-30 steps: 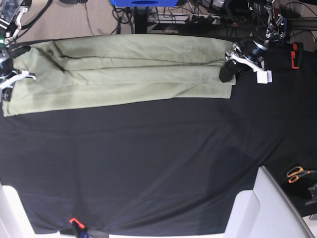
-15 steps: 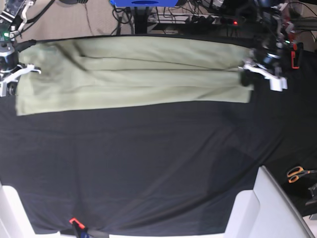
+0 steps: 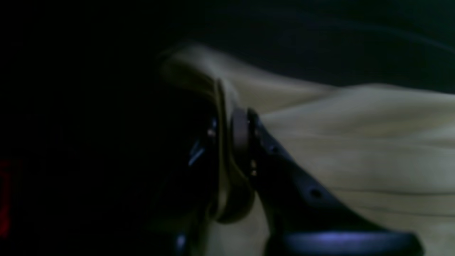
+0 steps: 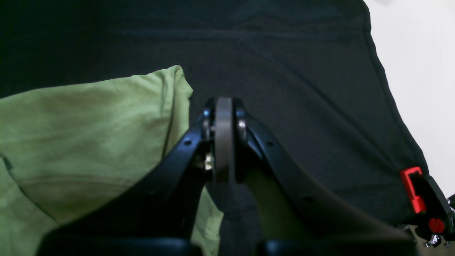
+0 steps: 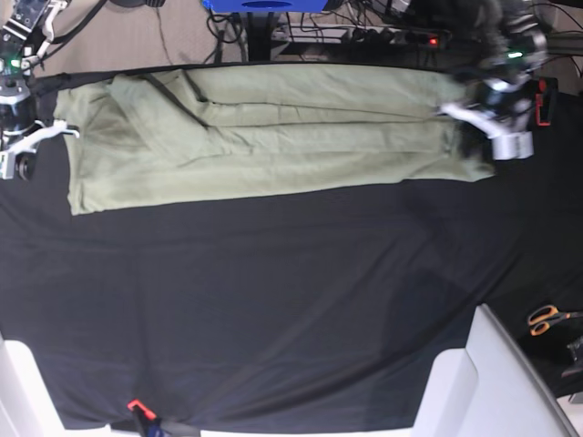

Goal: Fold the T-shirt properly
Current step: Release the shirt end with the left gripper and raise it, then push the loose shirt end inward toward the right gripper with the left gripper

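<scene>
The pale green T-shirt [image 5: 273, 137] lies as a long folded band across the far side of the black table cloth [image 5: 273, 300]. My left gripper [image 5: 481, 141] is at its right end in the base view. The left wrist view shows that gripper [image 3: 224, 142] shut on a fold of the T-shirt [image 3: 355, 142]. My right gripper [image 5: 41, 137] stands at the far left, beside the shirt's other end. In the right wrist view its pads [image 4: 223, 138] meet with no cloth showing between them, and the T-shirt [image 4: 89, 135] lies to its left and under it.
Orange-handled scissors [image 5: 547, 319] lie at the right edge. A white panel [image 5: 492, 382] rises at the front right. A red clamp [image 5: 137, 405] grips the front edge and another [image 5: 544, 100] sits at the far right. Cables crowd the floor behind the table.
My left gripper shut on the shirt's end and dragged it toward the base view's right. The shirt's other end slid away from my right gripper, which stayed put.
</scene>
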